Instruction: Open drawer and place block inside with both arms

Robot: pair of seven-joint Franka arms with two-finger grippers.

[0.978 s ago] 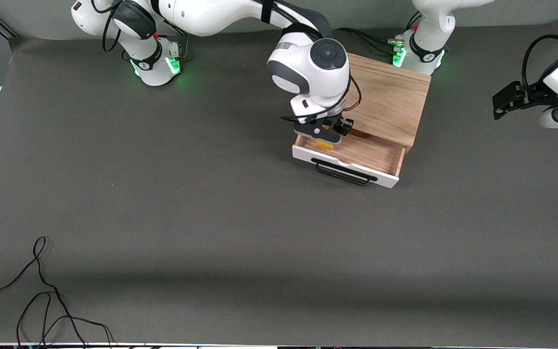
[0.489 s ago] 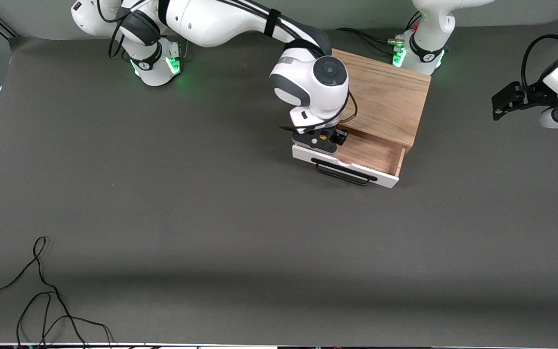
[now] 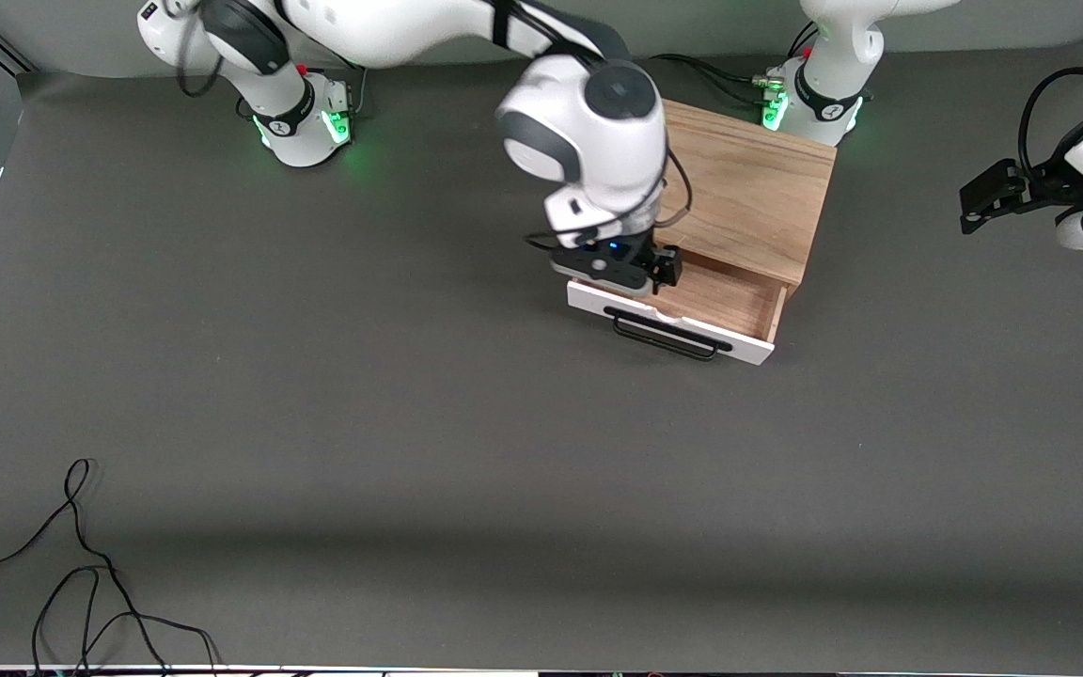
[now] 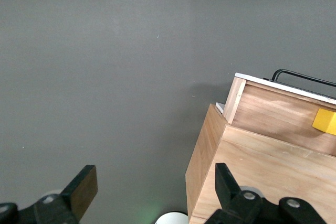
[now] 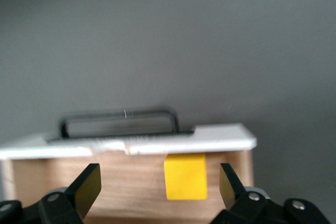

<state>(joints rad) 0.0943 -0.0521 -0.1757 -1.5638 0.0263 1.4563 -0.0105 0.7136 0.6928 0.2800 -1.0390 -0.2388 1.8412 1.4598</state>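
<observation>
Since a second ago the right gripper (image 3: 629,270) has let go and risen; open and empty, it hangs over the drawer (image 3: 734,299). The block (image 5: 185,176) lies inside, seemingly light and rigid, best pinched across flat faces. The left gripper (image 3: 983,196) waits open over the table's left-arm end.

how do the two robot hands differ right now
The right arm's black two-finger hand hangs over the open white-fronted wooden drawer, above the small yellow-orange cube lying inside. The left arm's black hand waits off by its end of the table, over bare mat. Both are open and empty.
</observation>
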